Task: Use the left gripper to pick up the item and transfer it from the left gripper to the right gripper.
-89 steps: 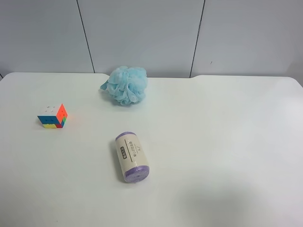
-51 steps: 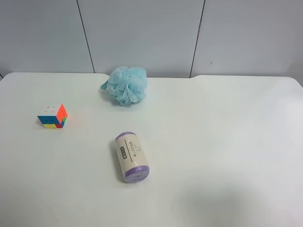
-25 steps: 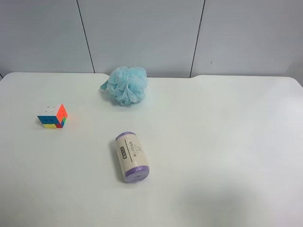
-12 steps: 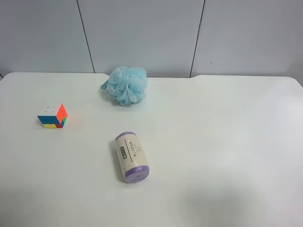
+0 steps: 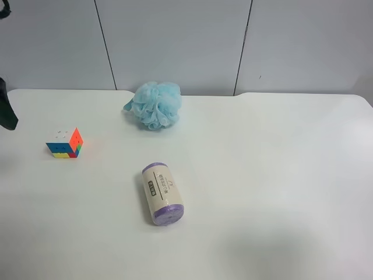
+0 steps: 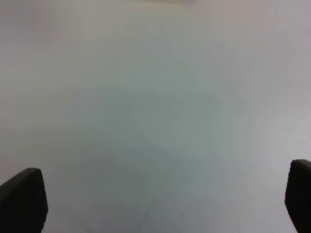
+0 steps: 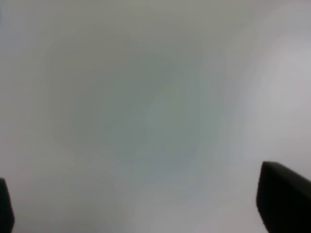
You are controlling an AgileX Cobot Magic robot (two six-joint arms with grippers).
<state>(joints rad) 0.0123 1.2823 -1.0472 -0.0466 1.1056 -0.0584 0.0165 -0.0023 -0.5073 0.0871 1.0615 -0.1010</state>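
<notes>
Approach stage, pick-up not yet begun: the cube (image 5: 64, 143) sits untouched on the white table (image 5: 280, 175), toward the exterior high view's left side, with its white top and orange face showing. I have the left end effector (image 6: 160, 201) standing wide and empty. Its wrist camera gives me only a blurred pale surface between two dark fingertips. The right end effector (image 7: 143, 204) is likewise spread wide and holds nothing. A dark piece of the arm at the exterior high view's left (image 5: 7, 112) shows at the frame edge, near the cube but apart from it. As I judge it, the next move calls for bringing the left end effector over the cube, squaring the jaws to two opposite flat faces, lowering and closing. A purple-ended white roll (image 5: 161, 193) lies on its side near the table's middle, and a light blue bath puff (image 5: 156, 104) rests near the far edge, both well apart from the cube. Behind the table stands a grey panelled wall (image 5: 175, 41) with dark seams.
</notes>
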